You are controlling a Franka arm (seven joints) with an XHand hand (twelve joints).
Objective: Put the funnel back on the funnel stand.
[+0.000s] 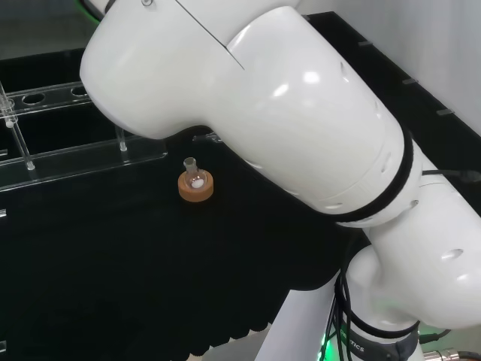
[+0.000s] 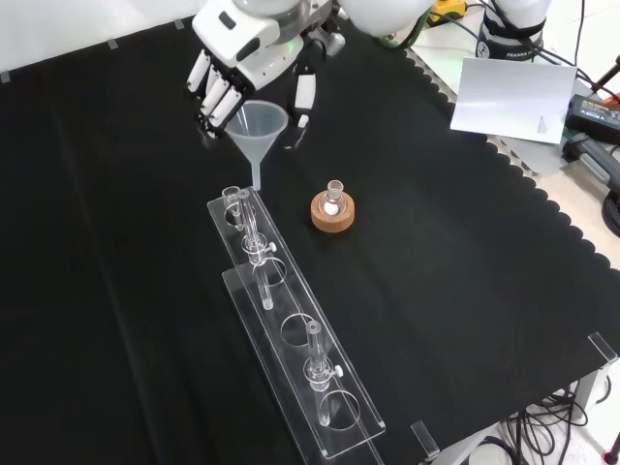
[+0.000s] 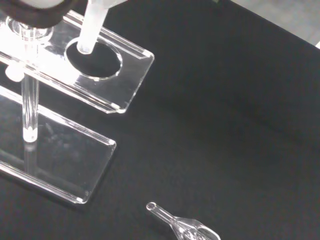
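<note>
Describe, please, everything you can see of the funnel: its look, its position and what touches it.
The funnel looks like translucent whitish plastic, a wide cone with a narrow straight stem. It is upright, mouth up, stem pointing down. The hand holds it at the rim, fingers curled on one side and the thumb on the other. In the wrist view the stem's tip is at the end hole of the clear funnel stand; whether it touches the stand I cannot tell.

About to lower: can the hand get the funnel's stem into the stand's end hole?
Probably yes. The hand holds the funnel, whose stem hangs over the stand's unoccupied end hole.
</note>
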